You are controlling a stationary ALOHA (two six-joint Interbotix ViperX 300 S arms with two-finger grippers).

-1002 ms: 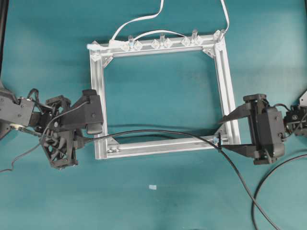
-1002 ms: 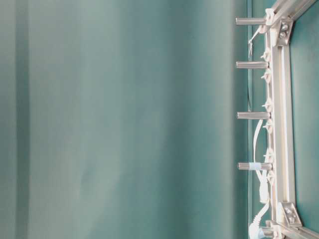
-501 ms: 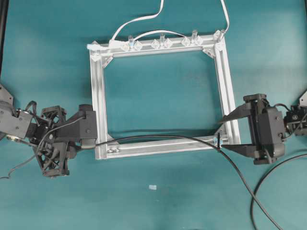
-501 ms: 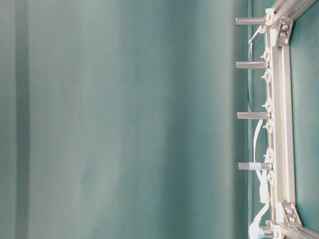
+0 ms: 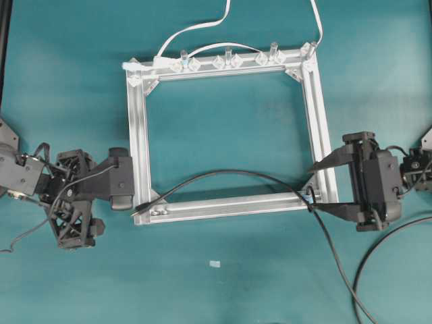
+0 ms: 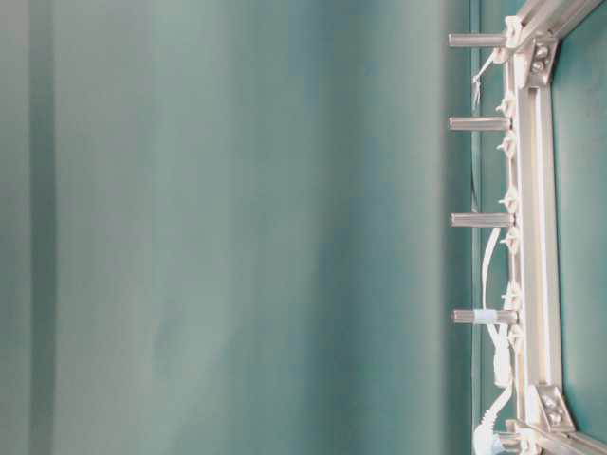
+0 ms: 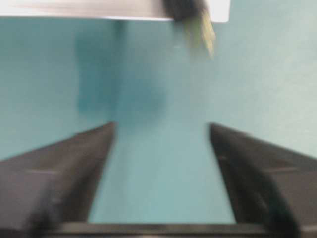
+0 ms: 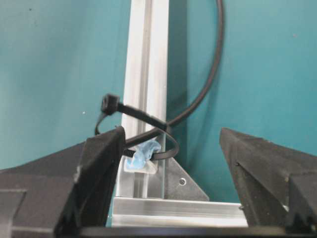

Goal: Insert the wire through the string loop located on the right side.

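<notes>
The teal table (image 5: 67, 67) carries a square aluminium frame (image 5: 140, 135), shown whole in the overhead view and edge-on at the right of the table-level view. A flat white cable (image 5: 196, 28) runs along the frame's far rail, where a row of clear clips (image 5: 227, 61) stands; short metal posts (image 6: 479, 124) project from this rail in the table-level view.

The right gripper (image 5: 316, 187) sits at the frame's right rail near its lower right corner, jaws wide apart with the rail, the string loop and the wire between them. The left gripper (image 5: 133, 194) lies just outside the frame's lower left corner; the left wrist view shows its jaws apart and empty, with only table between them.

The wire (image 5: 223, 174) arcs from the frame's lower left corner, over the open middle, to the lower right corner, then trails across the table towards the bottom edge of the overhead view. Its plug end (image 5: 139, 209) rests at the lower left corner, just beside the left gripper and free of it.

The string loop (image 8: 148, 133), a dark ring on a clear-bluish fastener (image 8: 142, 154), stands at the right rail between the right gripper's jaws. The wire passes through it in the right wrist view.
</notes>
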